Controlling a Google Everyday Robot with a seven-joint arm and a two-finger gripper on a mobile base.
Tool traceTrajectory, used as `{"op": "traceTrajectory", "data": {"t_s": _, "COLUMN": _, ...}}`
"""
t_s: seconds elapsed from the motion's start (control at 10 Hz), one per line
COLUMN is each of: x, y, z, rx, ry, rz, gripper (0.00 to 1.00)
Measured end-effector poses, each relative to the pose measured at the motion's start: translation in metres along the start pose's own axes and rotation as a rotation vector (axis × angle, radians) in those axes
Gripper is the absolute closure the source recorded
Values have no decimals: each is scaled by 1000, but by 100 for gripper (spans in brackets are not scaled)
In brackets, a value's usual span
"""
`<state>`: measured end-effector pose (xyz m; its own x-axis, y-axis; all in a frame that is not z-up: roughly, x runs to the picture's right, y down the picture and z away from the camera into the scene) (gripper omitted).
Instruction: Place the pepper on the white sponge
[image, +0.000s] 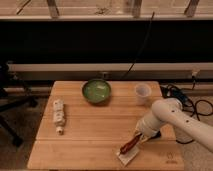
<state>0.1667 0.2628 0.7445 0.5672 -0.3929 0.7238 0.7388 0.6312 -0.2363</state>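
The dark red-brown pepper (128, 145) lies slanted over the cream-white sponge (128, 155), which sits near the table's front edge at the right. My gripper (139, 137) is at the end of the white arm (167, 117) reaching in from the right. It is low over the table and shut on the pepper's upper right end. The pepper's lower end is on or just above the sponge; I cannot tell which.
On the wooden table (85, 142) a green bowl (96, 91) stands at the back middle and a white cup (142, 93) at the back right. A white tube with markings (59, 115) lies at the left. A black pad is mostly hidden behind my arm.
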Motion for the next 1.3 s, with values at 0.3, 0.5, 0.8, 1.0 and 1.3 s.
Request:
{"op": "traceTrajectory", "data": {"t_s": 0.3, "x": -2, "y": 4, "z": 6, "rx": 7, "ry": -26, "rz": 1, "gripper": 100}}
{"op": "traceTrajectory", "data": {"t_s": 0.5, "x": -1, "y": 4, "z": 12, "rx": 36, "ry": -33, "rz": 7, "gripper": 100}}
{"op": "traceTrajectory", "data": {"t_s": 0.8, "x": 5, "y": 2, "z": 19, "rx": 95, "ry": -39, "rz": 21, "gripper": 99}}
{"op": "traceTrajectory", "data": {"t_s": 1.0, "x": 8, "y": 2, "z": 21, "rx": 123, "ry": -37, "rz": 35, "gripper": 82}}
{"op": "traceTrajectory", "data": {"t_s": 1.3, "x": 9, "y": 5, "z": 18, "rx": 140, "ry": -32, "rz": 47, "gripper": 51}}
